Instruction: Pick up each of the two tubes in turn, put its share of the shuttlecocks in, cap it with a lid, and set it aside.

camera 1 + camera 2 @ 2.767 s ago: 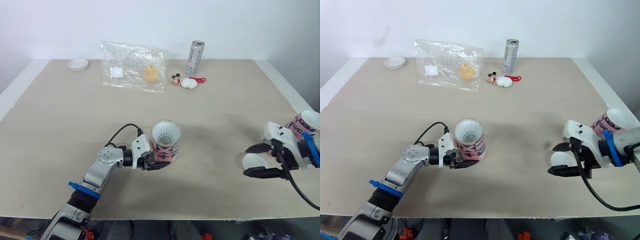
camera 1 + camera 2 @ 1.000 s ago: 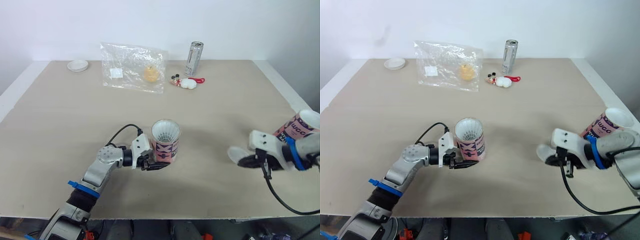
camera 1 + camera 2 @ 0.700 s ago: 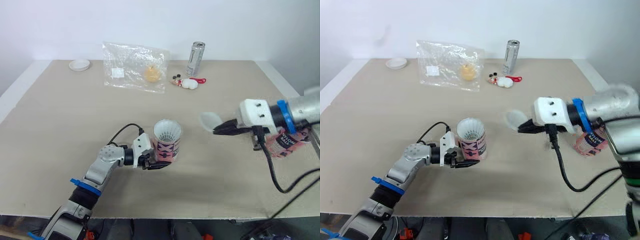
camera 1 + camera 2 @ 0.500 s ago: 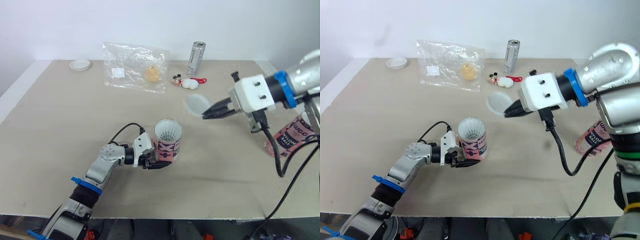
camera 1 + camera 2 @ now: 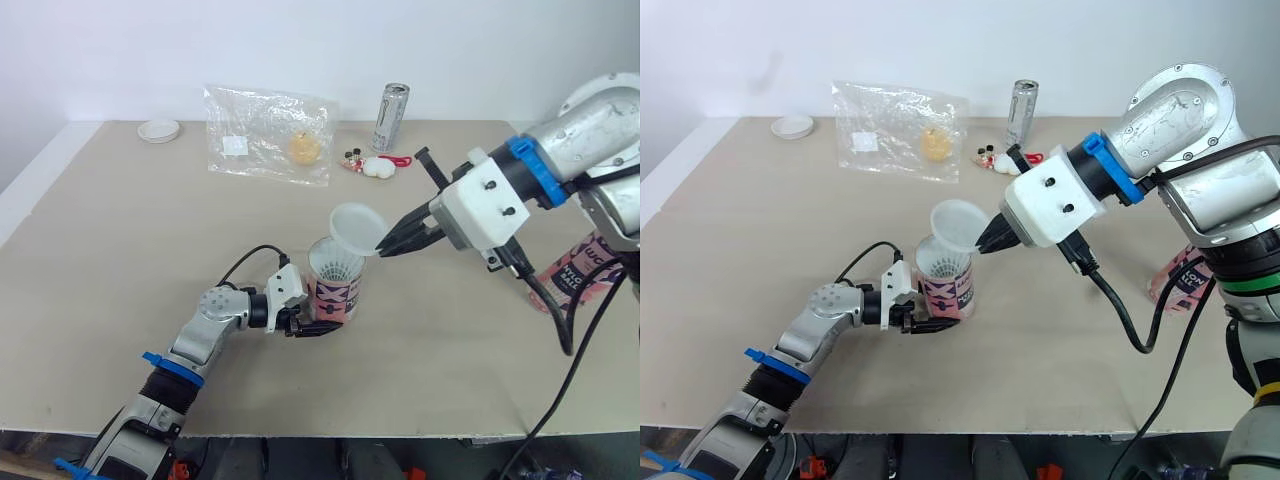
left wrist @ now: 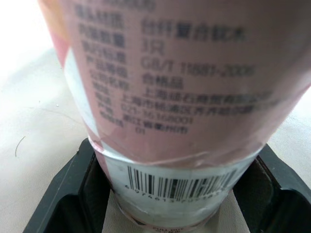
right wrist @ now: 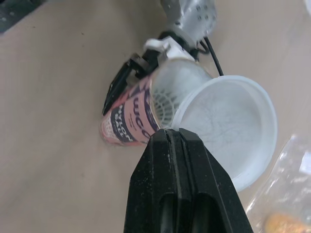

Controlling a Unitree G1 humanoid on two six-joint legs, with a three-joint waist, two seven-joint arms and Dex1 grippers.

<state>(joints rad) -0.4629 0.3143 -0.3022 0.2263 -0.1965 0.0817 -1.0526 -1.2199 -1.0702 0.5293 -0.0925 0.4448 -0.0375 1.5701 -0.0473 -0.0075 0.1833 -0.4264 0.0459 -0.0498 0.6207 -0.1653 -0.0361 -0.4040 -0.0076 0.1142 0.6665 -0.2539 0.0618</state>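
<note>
We are at the capping step for the first tube (image 5: 332, 298). It stands upright on the table (image 5: 110, 250), near the front middle, with the left claw (image 5: 316, 322) pressed against its lower wall from both sides. White shuttlecocks (image 5: 335, 267) show in its open mouth. The right claw (image 5: 385, 250) has its fingers pressed together on one edge of the translucent lid (image 5: 358, 228), pinching it. The lid hangs tilted just above the tube's mouth, hollow side facing down toward the tube, its lower edge close to the tube's rim; we cannot tell whether they touch.

Next, we judge, the lid has to be levelled, centred over the rim and pressed down, while the left claw keeps the tube from tipping. A thin pinch on one edge may let the lid slip or seat crookedly.

The second tube (image 5: 572, 280) stands at the table's right edge, well apart.

Half a second ago the lid was held higher and farther to the right, clear of the tube; now it is over the mouth. Nearly three seconds ago the right claw was spread low over the lid by the second tube. The left claw's hold is unchanged.
</note>
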